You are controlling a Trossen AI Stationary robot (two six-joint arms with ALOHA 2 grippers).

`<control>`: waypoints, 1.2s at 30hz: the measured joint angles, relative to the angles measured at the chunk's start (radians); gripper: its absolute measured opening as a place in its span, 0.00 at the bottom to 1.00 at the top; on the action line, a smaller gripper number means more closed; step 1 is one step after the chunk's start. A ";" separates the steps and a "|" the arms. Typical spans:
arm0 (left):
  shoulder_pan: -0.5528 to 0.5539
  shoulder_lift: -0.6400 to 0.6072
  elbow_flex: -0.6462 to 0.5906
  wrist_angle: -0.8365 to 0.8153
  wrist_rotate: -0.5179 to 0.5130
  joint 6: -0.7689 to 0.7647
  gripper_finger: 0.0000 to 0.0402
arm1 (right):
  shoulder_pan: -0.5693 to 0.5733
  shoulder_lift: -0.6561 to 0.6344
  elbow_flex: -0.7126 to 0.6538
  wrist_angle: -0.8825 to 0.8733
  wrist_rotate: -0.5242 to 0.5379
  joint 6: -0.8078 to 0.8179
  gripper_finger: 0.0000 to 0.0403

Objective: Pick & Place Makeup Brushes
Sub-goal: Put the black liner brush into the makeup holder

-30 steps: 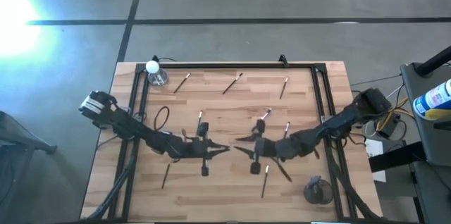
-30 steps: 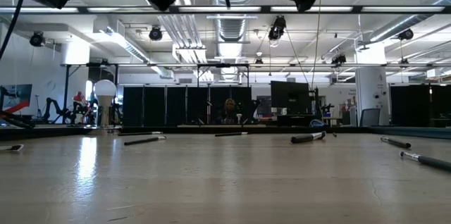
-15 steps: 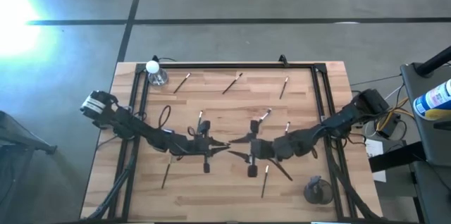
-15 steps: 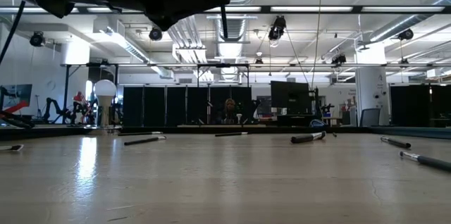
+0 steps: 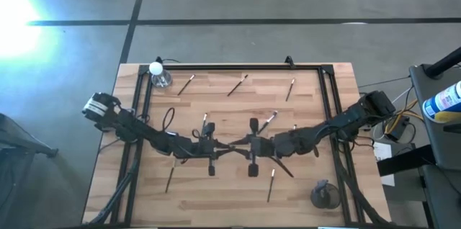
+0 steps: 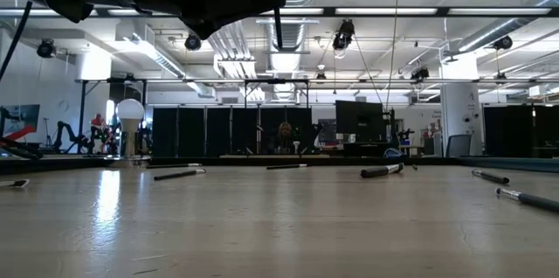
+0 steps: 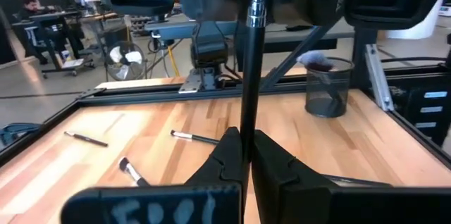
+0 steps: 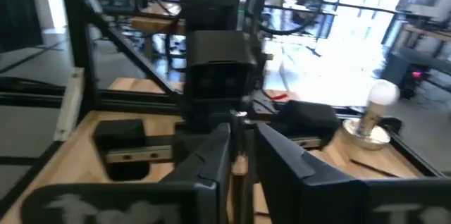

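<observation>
Two dark arms meet over the middle of a wooden table, their claws tip to tip above the boards. The left claw is clamped tight on a dark-handled makeup brush, which stands between its fingers and runs straight up and down. The right claw has its fingers drawn in narrowly on either side of the same brush's upper end; the right wrist view shows the stick lying between them, but whether they actually press on it cannot be told.

The other makeup brushes lie scattered flat on the table. Three rest along the far side: one near a small clear bottle with a round white cap in the far-left corner, one near the middle, one toward the right. Three more lie just beyond the claws, and another two sit nearer the front edge, one on the left and one on the right.

A dark mesh cup stands at the near-right corner of the table (the left wrist view shows a brush with a dark-red head standing in it).
</observation>
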 joint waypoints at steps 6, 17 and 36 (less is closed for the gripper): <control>0.004 0.000 0.000 -0.001 0.002 -0.010 0.02 | -0.011 0.000 0.000 0.001 -0.034 0.005 0.04; 0.006 0.000 -0.002 -0.058 -0.042 -0.096 0.25 | 0.044 -0.133 0.043 -0.446 0.139 0.251 0.03; 0.017 -0.001 -0.003 -0.071 -0.043 -0.081 0.29 | 0.495 -0.111 0.437 -1.981 0.328 1.588 0.03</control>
